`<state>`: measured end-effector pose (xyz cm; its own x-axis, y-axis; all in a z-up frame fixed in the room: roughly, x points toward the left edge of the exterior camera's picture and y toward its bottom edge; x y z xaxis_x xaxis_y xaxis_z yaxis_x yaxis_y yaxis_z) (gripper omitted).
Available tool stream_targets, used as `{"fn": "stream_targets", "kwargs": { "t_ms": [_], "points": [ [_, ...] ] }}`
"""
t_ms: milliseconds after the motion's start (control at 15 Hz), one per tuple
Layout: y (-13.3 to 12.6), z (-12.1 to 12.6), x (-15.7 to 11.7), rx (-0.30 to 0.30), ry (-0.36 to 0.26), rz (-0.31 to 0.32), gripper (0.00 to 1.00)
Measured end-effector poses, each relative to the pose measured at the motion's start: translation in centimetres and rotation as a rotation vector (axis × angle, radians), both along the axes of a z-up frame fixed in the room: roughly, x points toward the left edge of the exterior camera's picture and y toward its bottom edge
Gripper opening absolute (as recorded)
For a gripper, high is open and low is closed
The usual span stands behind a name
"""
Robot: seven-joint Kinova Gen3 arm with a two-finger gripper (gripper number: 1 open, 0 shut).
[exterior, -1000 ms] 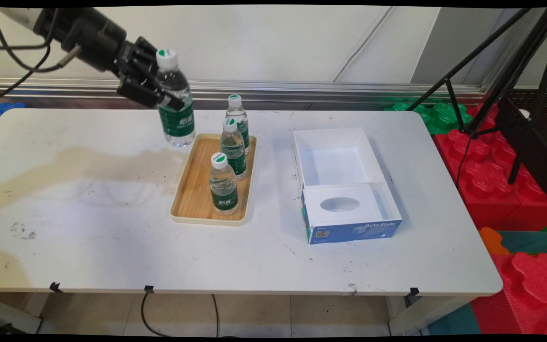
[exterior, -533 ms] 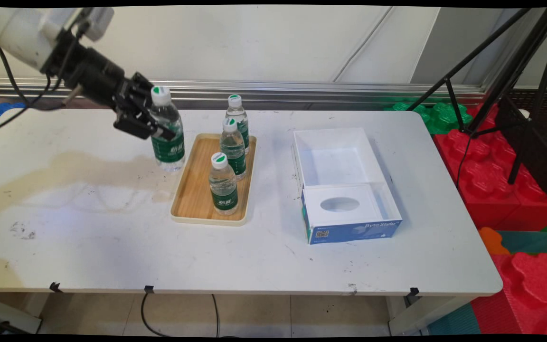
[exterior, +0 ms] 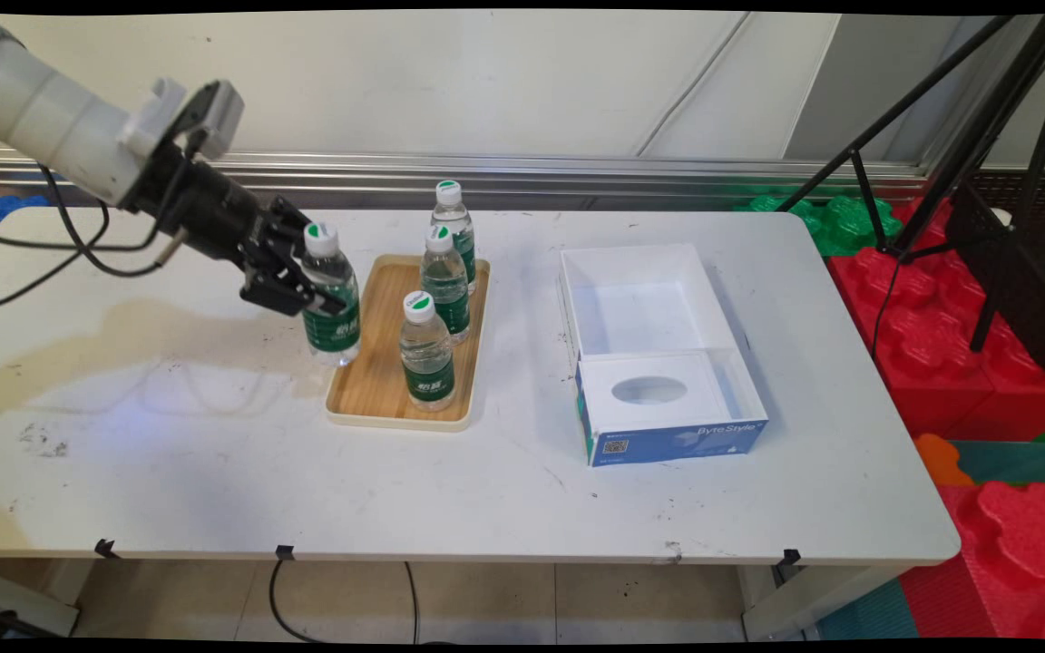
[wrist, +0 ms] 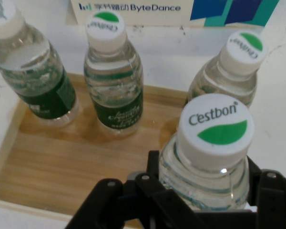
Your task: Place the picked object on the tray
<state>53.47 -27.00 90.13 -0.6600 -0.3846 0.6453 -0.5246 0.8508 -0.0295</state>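
A Cestbon water bottle (exterior: 330,292) was clamped upright in the closed black gripper (exterior: 291,283) at the left rim of a wooden tray (exterior: 368,376), on which three like bottles (exterior: 426,350) were stood, with an opened ByteStyle box (exterior: 668,417) well apart on the white table (exterior: 169,453)

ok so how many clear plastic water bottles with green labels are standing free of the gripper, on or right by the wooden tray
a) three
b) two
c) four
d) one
a) Three clear plastic water bottles with green labels stand free, and, on the rectangular wooden tray; the fourth bottle is clamped in the black two-finger gripper at the tray's left edge.
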Motion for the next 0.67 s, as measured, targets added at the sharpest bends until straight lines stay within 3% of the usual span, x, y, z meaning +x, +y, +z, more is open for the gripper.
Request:
{"fn": "stream_targets", "kwargs": {
  "t_ms": [667],
  "points": [
    [-1.1,-5.5,-1.2,0.007,0.025,0.017,0.0]
  ]
}}
